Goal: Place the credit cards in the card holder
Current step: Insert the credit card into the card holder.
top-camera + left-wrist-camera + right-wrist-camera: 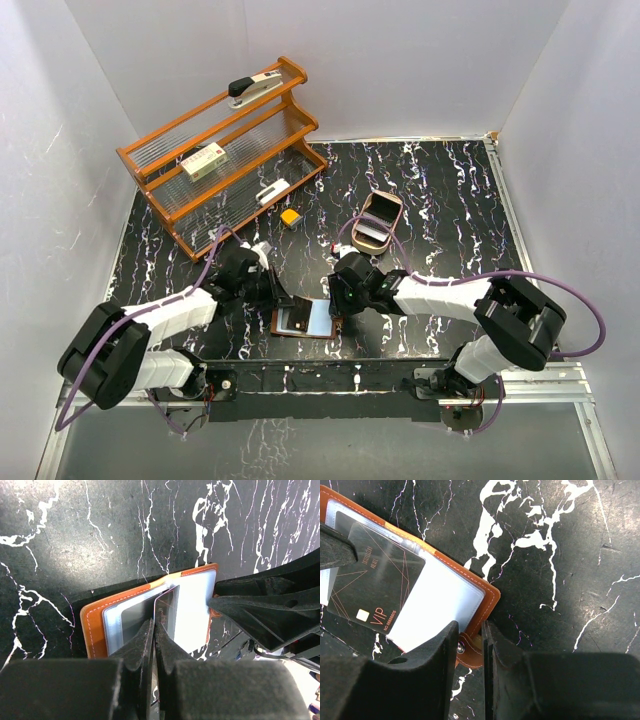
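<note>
The card holder point(305, 321) lies open on the black marble table near the front edge, reddish-brown with clear inner pockets point(440, 600). My left gripper point(154, 628) is shut on a dark credit card point(375, 587) printed "VIP". It holds the card on edge point(167, 611), slanting over the holder's left pocket. The right gripper point(470, 647) is closed on the holder's snap tab point(472, 652) at its right edge. More pale credit cards point(371, 233) lie in the tan oval tray.
The oval wooden tray point(390, 203) sits behind the right arm. A small yellow block point(290, 216) lies mid-table. A wooden rack point(220, 150) at the back left carries a stapler point(255, 87) and small boxes. White walls close in the table.
</note>
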`<action>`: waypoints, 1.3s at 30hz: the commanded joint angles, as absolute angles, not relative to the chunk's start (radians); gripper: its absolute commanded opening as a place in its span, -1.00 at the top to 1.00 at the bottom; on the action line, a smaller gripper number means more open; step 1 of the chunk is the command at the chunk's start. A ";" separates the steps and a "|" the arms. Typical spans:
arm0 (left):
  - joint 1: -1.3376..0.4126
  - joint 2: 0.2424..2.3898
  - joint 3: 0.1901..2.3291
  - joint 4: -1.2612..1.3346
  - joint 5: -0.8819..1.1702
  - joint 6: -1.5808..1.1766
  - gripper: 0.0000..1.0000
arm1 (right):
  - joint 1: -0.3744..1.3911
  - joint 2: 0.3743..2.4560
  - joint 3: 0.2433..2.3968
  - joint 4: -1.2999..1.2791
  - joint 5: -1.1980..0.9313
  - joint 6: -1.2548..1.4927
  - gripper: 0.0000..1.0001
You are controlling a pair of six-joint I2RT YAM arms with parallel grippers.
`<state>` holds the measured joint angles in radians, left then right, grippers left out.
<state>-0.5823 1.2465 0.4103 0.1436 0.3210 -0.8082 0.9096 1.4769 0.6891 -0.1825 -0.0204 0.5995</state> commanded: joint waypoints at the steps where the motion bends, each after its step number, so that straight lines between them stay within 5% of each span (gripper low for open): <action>1: -0.586 1.281 0.460 0.072 0.320 -0.737 1.00 | 0.915 1.493 0.690 -0.211 -0.010 0.580 0.52; 39: -0.587 1.348 0.511 0.111 0.386 -0.691 1.00 | 0.916 1.482 0.689 -0.212 -0.006 0.586 0.52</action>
